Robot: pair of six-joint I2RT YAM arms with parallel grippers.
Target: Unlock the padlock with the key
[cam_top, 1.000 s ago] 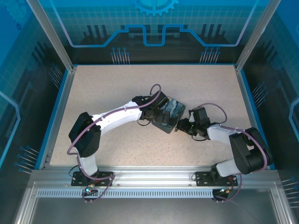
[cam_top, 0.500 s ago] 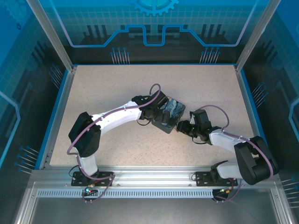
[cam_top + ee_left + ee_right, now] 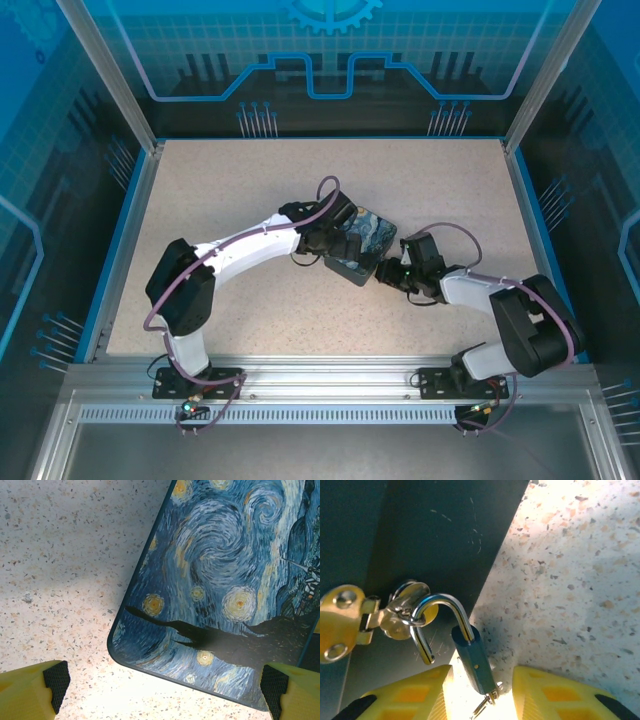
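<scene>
The padlock (image 3: 472, 655) has a dark teal body and a silver shackle. The shackle stands open, one end free, and is hooked through the ring of the brass hasp (image 3: 345, 620) on the dark side of the starry-night box (image 3: 365, 240). The key (image 3: 487, 704) sticks out of the body's lower end. My right gripper (image 3: 481, 672) straddles the padlock body, open, with a gap on each side. My left gripper (image 3: 164, 680) hangs wide open over a corner of the box lid (image 3: 225, 580), one finger over the table and the other at the lid's edge.
The box lies on the speckled tabletop (image 3: 230, 190) near the middle, with both arms meeting at it. Blue walls and aluminium posts fence the table. Bare tabletop lies at the back and to the left.
The right arm's elbow swung outward and came back, and its gripper edged slightly closer to the box. The left arm has hardly moved and stays wide open.
</scene>
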